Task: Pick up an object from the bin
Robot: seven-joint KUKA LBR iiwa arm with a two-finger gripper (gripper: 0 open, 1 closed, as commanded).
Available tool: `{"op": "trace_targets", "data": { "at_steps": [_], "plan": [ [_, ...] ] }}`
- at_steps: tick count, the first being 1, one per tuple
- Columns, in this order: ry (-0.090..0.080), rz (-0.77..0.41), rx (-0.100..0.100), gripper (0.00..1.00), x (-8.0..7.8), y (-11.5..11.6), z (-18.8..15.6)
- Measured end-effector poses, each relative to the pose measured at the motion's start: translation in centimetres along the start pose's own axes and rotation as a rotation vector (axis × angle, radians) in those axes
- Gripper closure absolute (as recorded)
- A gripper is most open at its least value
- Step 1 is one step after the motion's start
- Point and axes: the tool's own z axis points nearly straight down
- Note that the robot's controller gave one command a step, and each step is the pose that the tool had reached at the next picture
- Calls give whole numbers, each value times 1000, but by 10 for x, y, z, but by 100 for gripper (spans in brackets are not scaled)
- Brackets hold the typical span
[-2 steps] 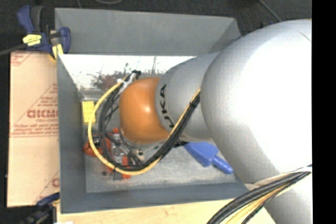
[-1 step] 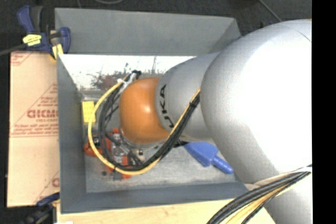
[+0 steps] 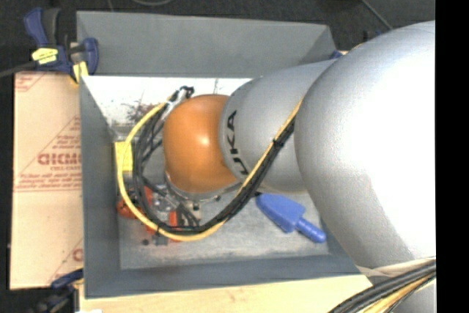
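- Camera view, end effector [image 3: 174,210]: low in the left half of the bin [image 3: 99,179], under the arm's orange cover [image 3: 194,143]. Whether it is open or has hold of anything cannot be told.
- Orange-red thing [image 3: 126,209]: partly hidden, just beside the end effector by the left wall. Judged the likely pick.
- Blue handled piece [image 3: 287,215]: apart, to the right.
- Handling: centre over the thing, clear of the wall, before closing.

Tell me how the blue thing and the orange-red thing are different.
The blue thing lies uncovered; the orange-red thing is half hidden under the arm. The blue thing shows a wide head and handle; the orange-red thing's shape is unclear. Both lie in the bin.
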Motion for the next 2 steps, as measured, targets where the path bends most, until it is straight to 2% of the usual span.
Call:
{"op": "trace_targets", "data": {
  "at_steps": [1,2],
  "plan": [
    [3,8,-2,100,5,-1,-68],
    [0,25,-4,100,-20,-16,-136]
  ]
}}
